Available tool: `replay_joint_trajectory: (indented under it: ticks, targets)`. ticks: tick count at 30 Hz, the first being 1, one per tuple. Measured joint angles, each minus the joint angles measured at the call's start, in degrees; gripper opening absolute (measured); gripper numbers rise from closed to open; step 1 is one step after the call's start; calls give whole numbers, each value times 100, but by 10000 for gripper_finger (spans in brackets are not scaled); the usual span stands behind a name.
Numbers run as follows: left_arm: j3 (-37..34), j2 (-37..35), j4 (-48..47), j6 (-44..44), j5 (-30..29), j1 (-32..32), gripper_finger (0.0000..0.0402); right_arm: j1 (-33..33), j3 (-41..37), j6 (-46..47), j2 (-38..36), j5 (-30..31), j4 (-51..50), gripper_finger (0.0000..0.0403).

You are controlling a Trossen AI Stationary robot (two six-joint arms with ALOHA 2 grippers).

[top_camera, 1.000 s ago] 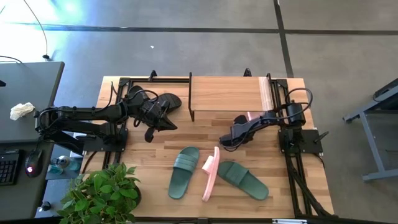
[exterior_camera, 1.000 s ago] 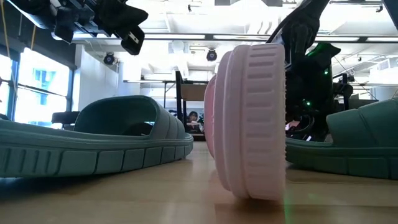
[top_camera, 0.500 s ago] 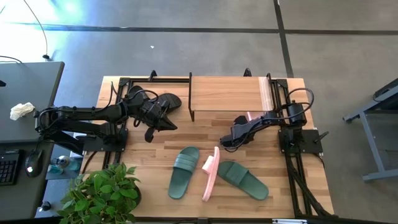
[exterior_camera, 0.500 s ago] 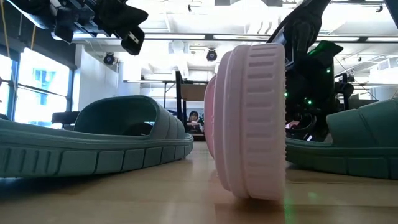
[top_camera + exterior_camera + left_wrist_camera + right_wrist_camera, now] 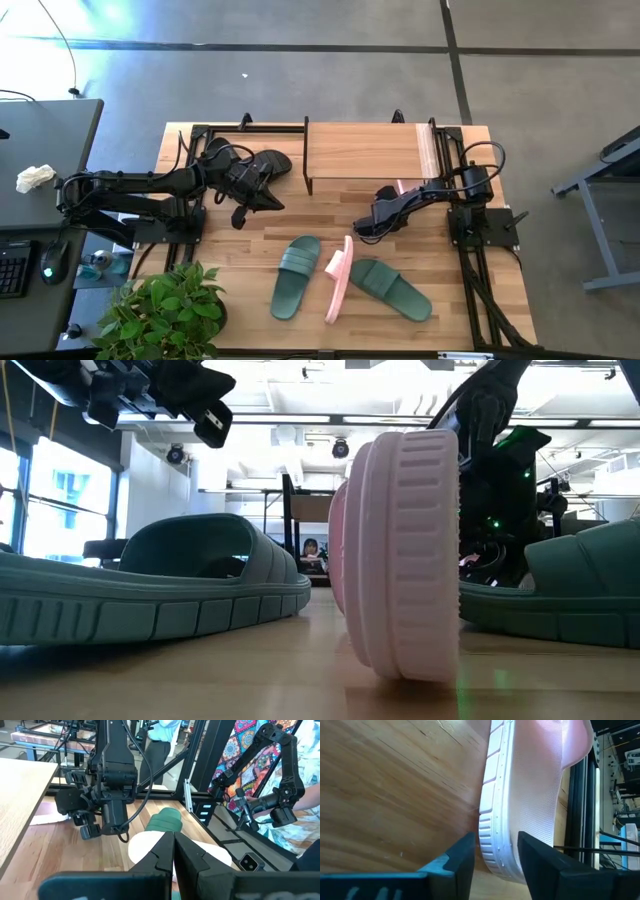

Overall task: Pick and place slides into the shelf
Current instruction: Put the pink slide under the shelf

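One pale pink slide (image 5: 338, 282) stands on its side edge between two dark green slides (image 5: 296, 276) (image 5: 392, 290) that lie flat on the table. My right gripper (image 5: 360, 232) is open at a second pink slide, its fingers either side of the rim. This second pink slide (image 5: 401, 186) shows as a sliver under the right arm, at the front edge of the shelf (image 5: 365, 150). My left gripper (image 5: 274, 203) hangs shut and empty off the shelf's left end. A dark oval shape (image 5: 272, 160) lies there; I cannot tell if it is a slide. My right gripper (image 5: 495, 862) straddles the grooved rim (image 5: 487, 820) of the second pink slide, slanting down from the far right. A thin gap shows beside one finger. Whether the other finger (image 5: 540, 865) touches the sole, I cannot tell.
A potted plant (image 5: 165, 310) stands at the table's near left corner. Black frames (image 5: 470, 260) run along both sides of the table. A dark desk (image 5: 40, 170) stands off to the left. A person (image 5: 310, 548) sits far behind in the room.
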Motion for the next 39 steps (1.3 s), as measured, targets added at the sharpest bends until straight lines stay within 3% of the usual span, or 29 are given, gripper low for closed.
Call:
replay_joint_trajectory:
  ticks: [7,14,20,28,33,39]
  targets:
    - [0,0,0,0,0,1,1,0,4,-1,-2,87,-154,177]
    - [0,-1,2,0,0,0,1,30,26,-1,-7,-78,-358,179]
    - [0,-1,2,0,0,-1,1,428,453,-3,-7,-237,-647,179]
    - [0,-1,-16,-6,110,-2,1,1326,1809,396,-10,-392,-2281,179]
    - [2,-1,-24,-63,149,-2,1,1994,2803,202,-309,-1011,-2029,179]
    - [4,-2,-19,-57,144,1,1,2776,4373,1221,-645,-1463,-2147,179]
